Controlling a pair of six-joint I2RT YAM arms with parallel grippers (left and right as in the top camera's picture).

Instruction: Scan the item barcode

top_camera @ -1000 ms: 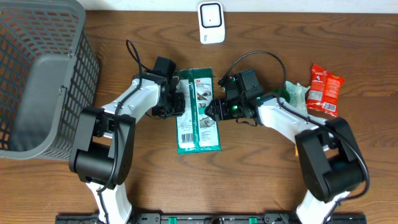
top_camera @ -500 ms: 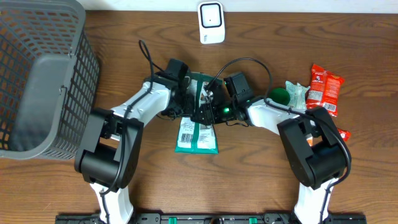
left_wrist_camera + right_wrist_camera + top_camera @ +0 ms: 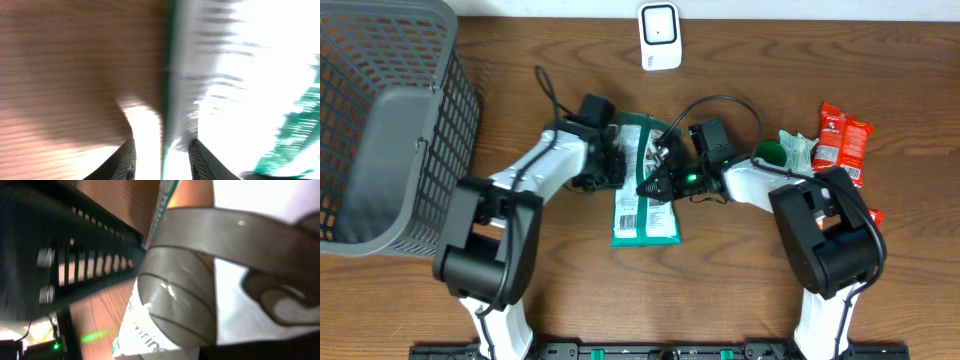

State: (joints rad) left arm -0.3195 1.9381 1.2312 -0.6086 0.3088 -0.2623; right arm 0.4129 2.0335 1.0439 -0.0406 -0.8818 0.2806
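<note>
The item, a green and white flat package [image 3: 646, 205], lies lengthwise on the wooden table below the white scanner [image 3: 660, 37]. My left gripper [image 3: 615, 166] is at its upper left edge. In the left wrist view the left gripper [image 3: 162, 152] stands open, and the package's edge [image 3: 172, 100] runs between the two dark fingers [image 3: 126, 161] with light on both sides. My right gripper [image 3: 654, 186] is shut on the package from the right. The right wrist view shows the package's white printed corner [image 3: 165, 330] close up. A barcode can be made out in the overhead view.
A grey mesh basket [image 3: 380, 120] fills the far left. Red snack packs [image 3: 842, 143] and a green object [image 3: 770, 153] in clear wrap lie at the right. Both arms' cables loop over the table near the package.
The right gripper has moved in over the package and shut on it. The left gripper's jaws have parted slightly. The package has shifted and tilted a little.
</note>
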